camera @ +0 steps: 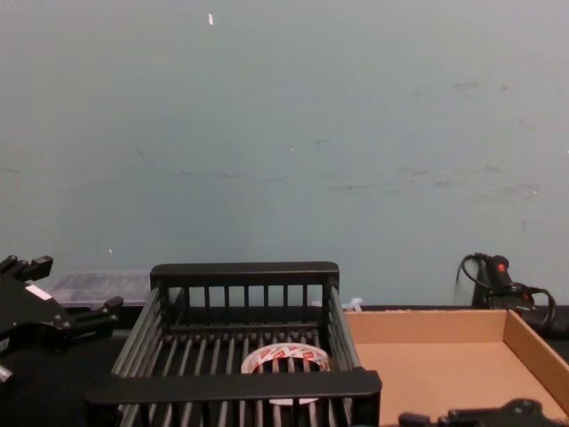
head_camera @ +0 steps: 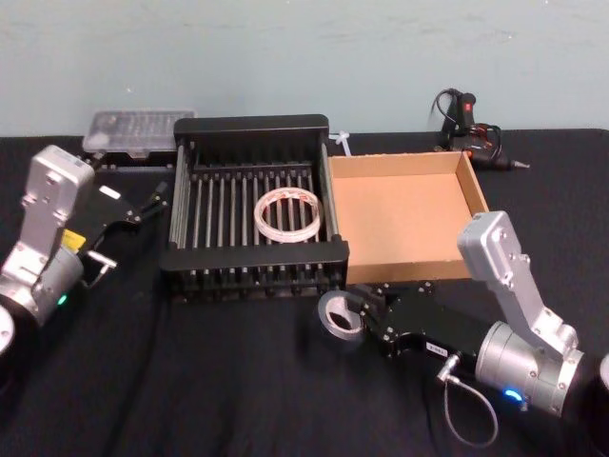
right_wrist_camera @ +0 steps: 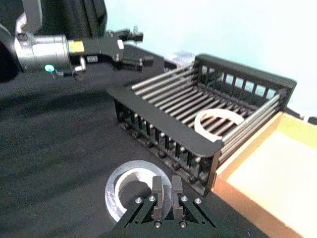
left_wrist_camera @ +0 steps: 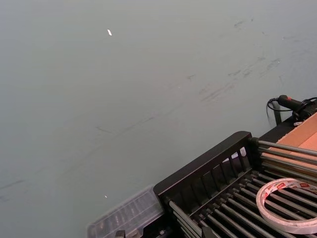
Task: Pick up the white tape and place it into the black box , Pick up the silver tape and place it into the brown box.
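The white tape (head_camera: pixel 287 214) with red marks lies flat on the slats inside the black box (head_camera: pixel 249 125), toward its right side; the left wrist view shows the white tape (left_wrist_camera: pixel 287 203) too. The brown box (head_camera: pixel 404 217) sits right of it, touching. In the air just before the crate's front right corner is the silver tape (head_camera: pixel 338 316). My right gripper (right_wrist_camera: pixel 167 187) holds the silver tape (right_wrist_camera: pixel 126 191) above the table, its fingers close together across the ring wall nearest the gripper. My left gripper (head_camera: pixel 157 202) hovers open left of the crate, holding nothing.
A clear plastic organiser case (head_camera: pixel 133 130) lies behind the crate at the back left. A black glue gun with cable (head_camera: pixel 468 122) rests at the back right behind the cardboard tray. A pale wall closes the far side. Black cloth covers the table front.
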Action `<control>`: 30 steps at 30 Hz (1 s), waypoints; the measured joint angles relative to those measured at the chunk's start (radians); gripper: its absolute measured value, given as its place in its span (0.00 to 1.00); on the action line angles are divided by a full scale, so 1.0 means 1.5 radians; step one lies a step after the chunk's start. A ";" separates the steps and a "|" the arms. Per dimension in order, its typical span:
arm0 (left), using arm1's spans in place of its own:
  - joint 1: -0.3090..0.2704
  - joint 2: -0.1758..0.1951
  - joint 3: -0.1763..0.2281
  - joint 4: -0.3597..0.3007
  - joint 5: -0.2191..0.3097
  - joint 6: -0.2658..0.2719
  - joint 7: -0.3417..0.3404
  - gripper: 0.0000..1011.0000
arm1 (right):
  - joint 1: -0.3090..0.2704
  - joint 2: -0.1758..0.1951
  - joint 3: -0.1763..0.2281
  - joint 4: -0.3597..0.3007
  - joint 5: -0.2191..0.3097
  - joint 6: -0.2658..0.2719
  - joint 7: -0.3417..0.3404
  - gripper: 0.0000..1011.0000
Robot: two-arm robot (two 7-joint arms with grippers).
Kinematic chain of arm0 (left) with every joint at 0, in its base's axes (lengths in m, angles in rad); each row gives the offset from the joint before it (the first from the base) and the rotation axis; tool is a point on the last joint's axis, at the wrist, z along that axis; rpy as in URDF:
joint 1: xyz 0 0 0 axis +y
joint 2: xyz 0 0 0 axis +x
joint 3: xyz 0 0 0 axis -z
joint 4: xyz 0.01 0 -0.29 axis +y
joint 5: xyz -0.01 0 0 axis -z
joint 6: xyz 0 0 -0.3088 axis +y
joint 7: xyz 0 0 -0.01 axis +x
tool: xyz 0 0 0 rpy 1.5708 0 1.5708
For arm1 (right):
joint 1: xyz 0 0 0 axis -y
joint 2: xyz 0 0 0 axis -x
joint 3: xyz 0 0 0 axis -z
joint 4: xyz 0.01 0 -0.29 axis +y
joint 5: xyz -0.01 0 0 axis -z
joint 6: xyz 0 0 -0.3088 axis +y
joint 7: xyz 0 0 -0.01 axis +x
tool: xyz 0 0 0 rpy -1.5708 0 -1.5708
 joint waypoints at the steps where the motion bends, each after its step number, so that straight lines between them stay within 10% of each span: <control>1: 0.000 0.000 0.000 0.000 0.000 0.000 0.000 0.99 | -0.002 0.000 0.001 -0.001 0.003 -0.005 0.000 0.12; 30: 0.000 0.000 0.000 0.000 0.000 0.000 0.000 0.99 | -0.021 -0.010 0.044 -0.015 0.077 -0.132 -0.013 0.12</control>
